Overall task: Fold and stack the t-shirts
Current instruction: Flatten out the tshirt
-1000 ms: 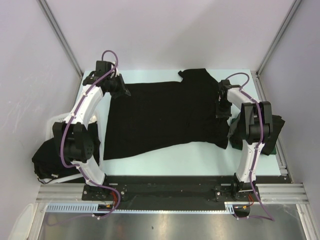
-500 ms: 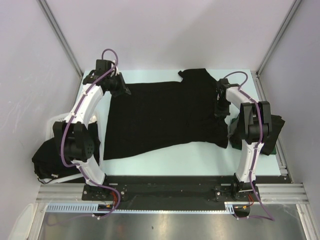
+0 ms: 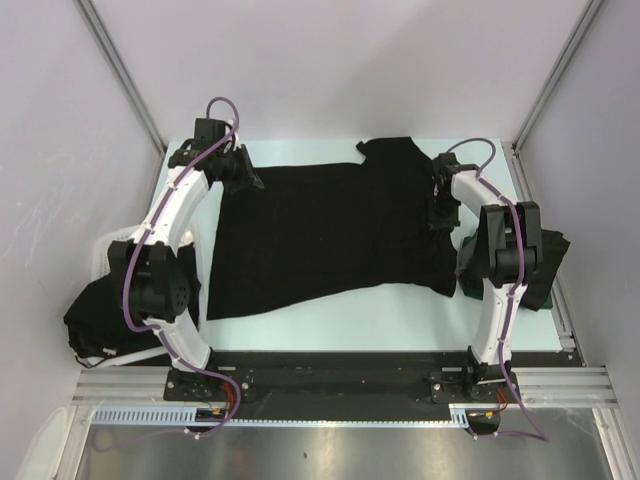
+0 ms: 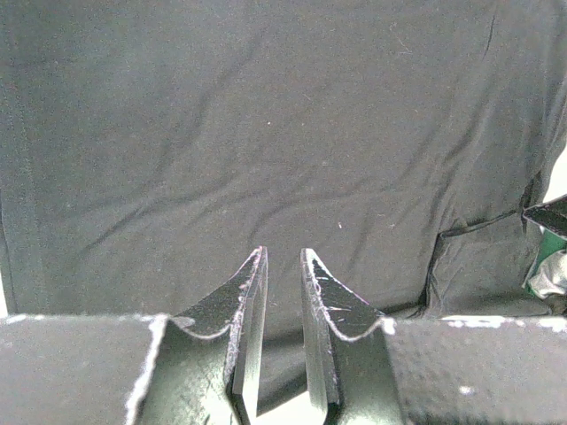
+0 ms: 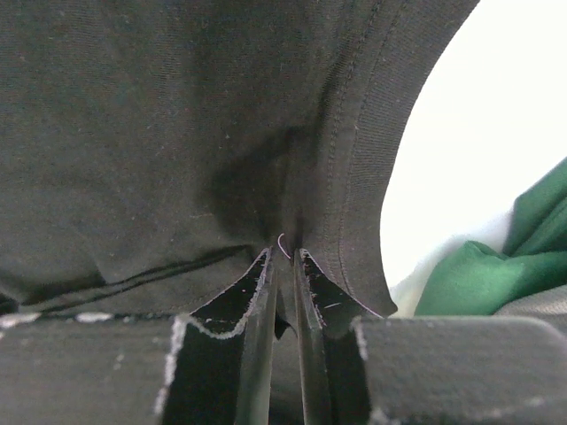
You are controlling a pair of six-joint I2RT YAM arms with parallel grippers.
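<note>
Right hand (image 5: 283, 255) closing on t-shirt (image 5: 159, 133); left hand (image 4: 283, 252) grip unclear.

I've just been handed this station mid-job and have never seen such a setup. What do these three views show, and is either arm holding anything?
Two white robot arms are bolted at the table's near edge, and each ends in a two-finger gripper. The wide view looks down from above and behind them. The other two views come from wrist cameras looking along their own fingers. A black t-shirt lies spread on the table. The right gripper is closing near its edge, not yet shut, where the cloth puckers. The left gripper sits at the shirt's far left corner with its fingers nearly together; whether it grips cloth is unclear. More black cloth is heaped at the left, and a green item lies at the right.
</note>
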